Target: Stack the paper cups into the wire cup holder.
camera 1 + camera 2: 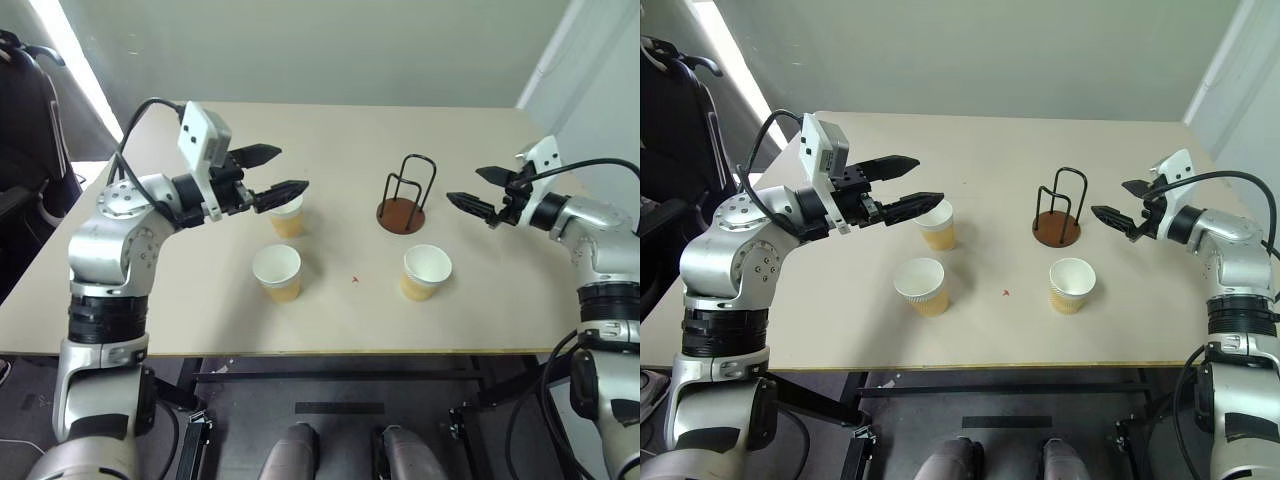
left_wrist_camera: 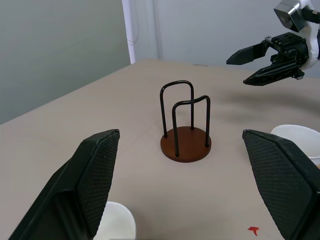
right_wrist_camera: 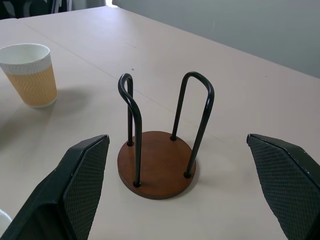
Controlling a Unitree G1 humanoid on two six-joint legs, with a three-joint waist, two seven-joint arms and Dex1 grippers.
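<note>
Beige laminate forms the desk (image 1: pixel 200 310) on which all task items stand. At the left, the left end effector (image 1: pixel 272 172) is held above the surface with its two black fingers spread and nothing between them, its tips well above the height of the rear paper cup (image 1: pixel 288 218). Nearer the front edge, a second paper cup (image 1: pixel 277 273) stands upright and well apart from either arm. A small red mark (image 1: pixel 355 281) is seen on the surface between the front cups. Right of centre, the wire cup holder (image 1: pixel 403 195) stands empty, its black loops upright on the reddish-brown disc. In front of it, a third paper cup (image 1: pixel 426 272) stands upright. At the right, the right end effector (image 1: pixel 482 194) is held level beside the holder, fingers spread and empty. No cup has yet been stacked. The cups are judged light and thin-walled, easily crushed or tipped; a gentle hold across the upper wall just below the rolled rim is advised. The holder is judged stiff but light enough to slide if struck.
</note>
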